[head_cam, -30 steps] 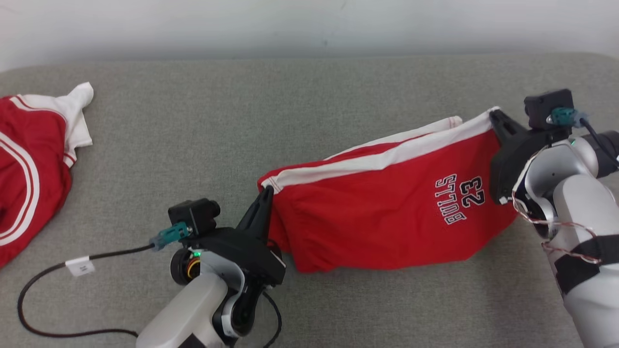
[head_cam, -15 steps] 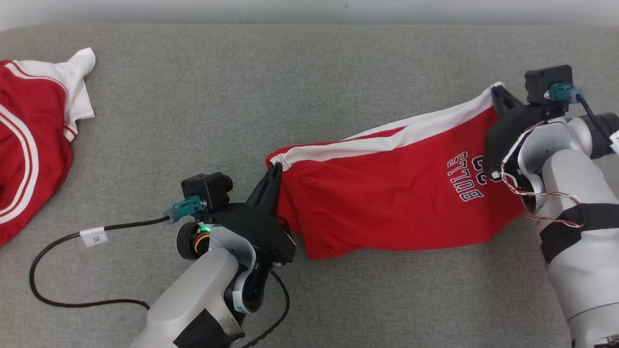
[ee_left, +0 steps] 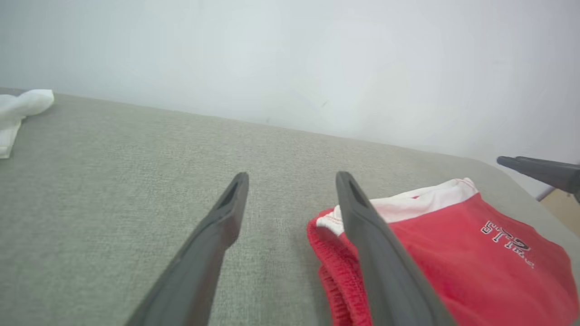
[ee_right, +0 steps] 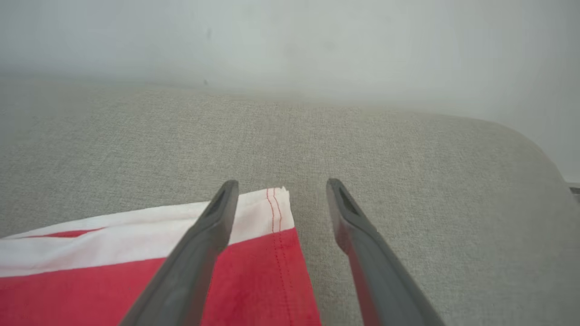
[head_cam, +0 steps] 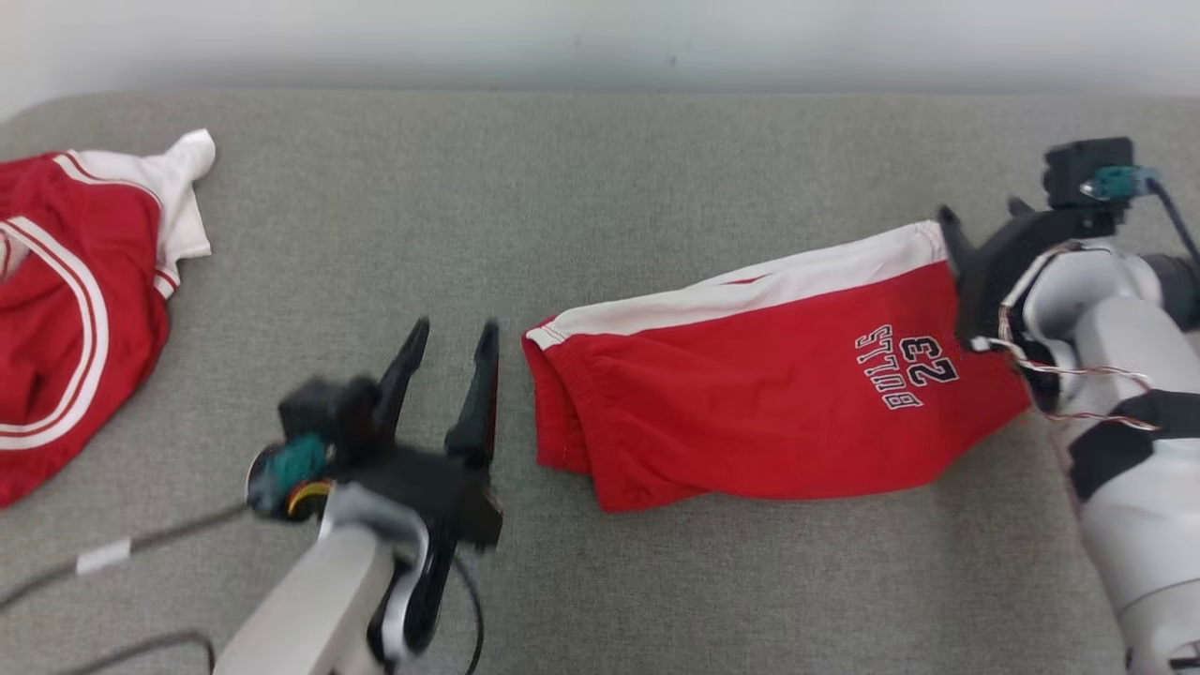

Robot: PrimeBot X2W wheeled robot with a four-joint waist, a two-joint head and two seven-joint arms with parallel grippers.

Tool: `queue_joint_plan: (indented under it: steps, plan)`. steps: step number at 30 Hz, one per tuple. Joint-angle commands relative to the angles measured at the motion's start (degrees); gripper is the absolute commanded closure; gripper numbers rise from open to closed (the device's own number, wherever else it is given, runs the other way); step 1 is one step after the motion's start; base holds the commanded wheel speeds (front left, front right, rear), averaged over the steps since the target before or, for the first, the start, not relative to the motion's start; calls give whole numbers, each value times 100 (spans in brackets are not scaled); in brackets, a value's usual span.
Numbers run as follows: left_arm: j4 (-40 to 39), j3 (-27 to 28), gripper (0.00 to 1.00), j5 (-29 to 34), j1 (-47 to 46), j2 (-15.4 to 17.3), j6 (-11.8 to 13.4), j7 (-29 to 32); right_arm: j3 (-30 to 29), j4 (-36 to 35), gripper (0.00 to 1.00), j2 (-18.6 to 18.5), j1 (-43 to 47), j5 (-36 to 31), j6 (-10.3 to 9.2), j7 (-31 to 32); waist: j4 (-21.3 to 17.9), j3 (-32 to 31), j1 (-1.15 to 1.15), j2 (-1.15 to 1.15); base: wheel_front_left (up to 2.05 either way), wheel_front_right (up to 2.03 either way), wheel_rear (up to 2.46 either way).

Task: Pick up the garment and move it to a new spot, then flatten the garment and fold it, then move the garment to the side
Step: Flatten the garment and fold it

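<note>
The garment point(head_cam: 750, 403) is a pair of red shorts with a white side stripe and "BULLS 23" lettering, lying folded and flat on the grey cushion point(head_cam: 600, 187). My left gripper point(head_cam: 455, 328) stands open just left of the waistband end, apart from the cloth. In the left wrist view the left gripper point(ee_left: 292, 176) has bare cushion between its fingers, with the shorts point(ee_left: 476, 262) to the right. My right gripper point(head_cam: 980, 211) is open at the shorts' far right corner. In the right wrist view the right gripper point(ee_right: 282, 183) hovers over the white hem corner point(ee_right: 272, 208).
A second red and white garment point(head_cam: 66, 309) lies crumpled at the cushion's far left; its white tip point(ee_left: 18, 106) shows in the left wrist view. A pale wall point(head_cam: 600, 37) rises behind the cushion. A black cable point(head_cam: 103, 553) trails from my left wrist.
Both grippers have opened and let go of the shorts, which now lie flat. My left gripper has drawn away to the left of them. The head camera has also shifted.
</note>
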Motion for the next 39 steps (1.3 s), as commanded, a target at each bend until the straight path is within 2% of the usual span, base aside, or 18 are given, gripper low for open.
queue_joint_plan:
  steps: [1, 7, 13, 18, 26, 27, 28, 29, 30, 31, 39]
  plan:
    - [-297, 112, 0, 323, 423, 125, 44, -11, -85, 103, 0, -126, 74, 125, 6, 272, 13, -199, 0, -1, 0, 0, 0]
    - [-1407, 509, 0, 1221, 1619, 573, 153, -13, -370, 313, 0, -323, 384, 411, 6, 1321, 132, -364, 0, -1, 0, 0, 0]
    - [-2159, 705, 0, 1677, 2363, 962, 123, -14, -792, 244, 0, -448, 687, 361, 6, 1675, 299, -282, 0, -1, 0, 0, 0]
    - [-2492, 1041, 0, 1738, 2841, 1010, 207, -14, -1282, 245, 0, -285, 895, 269, 6, 1734, 470, -172, 0, -1, 0, 0, 0]
    - [-2592, 1301, 0, 1775, 3115, 951, 157, -15, -1436, 225, 0, -58, 1050, 107, 6, 1907, 524, -148, 0, -1, 0, 0, 0]
    - [-2595, 1313, 0, 1780, 3138, 935, 145, -15, -1469, 244, 15, -42, 1073, 63, 6, 1957, 530, -147, 0, -1, 0, 0, 0]
    - [-2590, 1311, 0, 1790, 3157, 912, 125, -15, -1511, 258, 55, -38, 1096, 28, 6, 1990, 535, -145, 0, -1, 0, 0, 0]
    - [-2585, 1303, 0, 1800, 3165, 888, 101, -15, -1547, 254, 71, -32, 1119, 8, 6, 2006, 540, -142, 0, -1, 0, 0, 0]
    - [-2568, 1289, 0, 1806, 3166, 867, 90, -15, -1581, 246, 94, -20, 1138, -27, 6, 2010, 544, -139, 0, -1, 0, 0, 0]
    - [-2544, 1279, 0, 1817, 3169, 858, 61, -15, -1609, 235, 100, -10, 1152, -49, 6, 2010, 545, -137, 0, -1, 0, 0, 0]
    - [-2394, 1360, 0, 1788, 3211, 812, 11, -15, -2076, -59, 100, -142, 1252, -507, -6, 1662, 422, -216, 0, -1, 0, 0, 0]
